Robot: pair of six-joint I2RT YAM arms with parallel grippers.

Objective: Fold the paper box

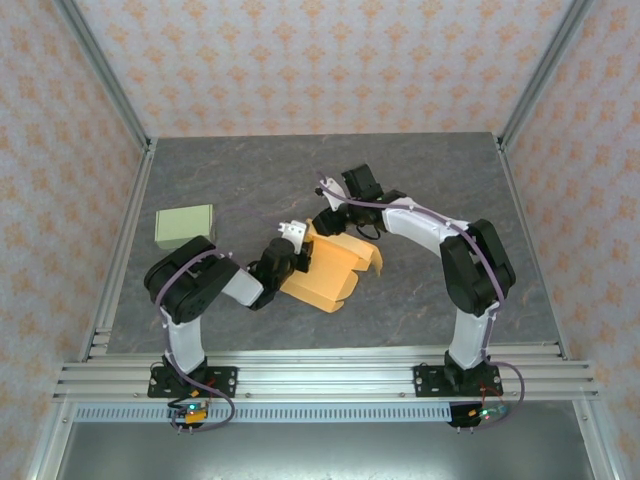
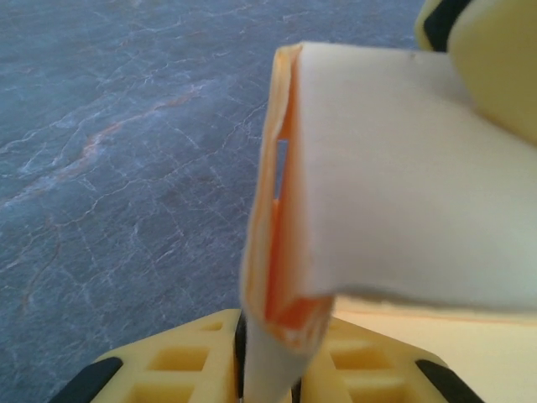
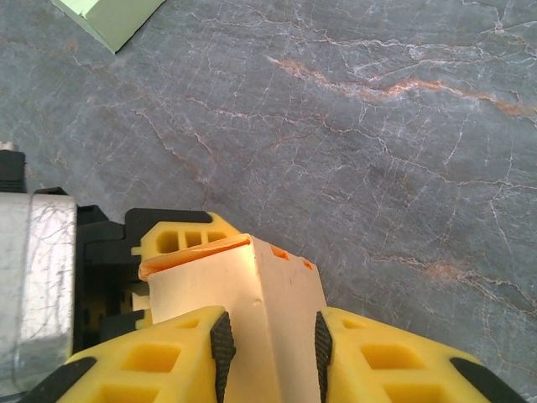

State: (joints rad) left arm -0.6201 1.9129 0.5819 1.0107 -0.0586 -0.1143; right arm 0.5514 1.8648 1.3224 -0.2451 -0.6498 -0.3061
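Left claw (image 2: 270, 379), wrist view: its yellow fingers (image 2: 176, 361) stood narrow, one on each side of a cream-and-orange flap of the paper box (image 2: 394, 185) that rose between them. Whether they pressed the flap could not be told. Right claw (image 3: 273, 340), wrist view: its black pads (image 3: 222, 340) stood part open around an upright corner of the same paper box, not yet closed on it. One yellow finger of the left claw stood at the box's far edge, touching or nearly touching it. Top view: the paper box, orange-yellow and partly folded with flaps raised, lay on the grey stone-patterned table (image 1: 250, 170). It was to the right of the green box (image 1: 185, 226), well apart from it and slightly nearer the camera. The left claw met the paper box on the side facing the green box. The right claw met it just beyond, a little farther from the green box. The green box itself lay flat and closed, touched by neither claw, near the table's left rail.
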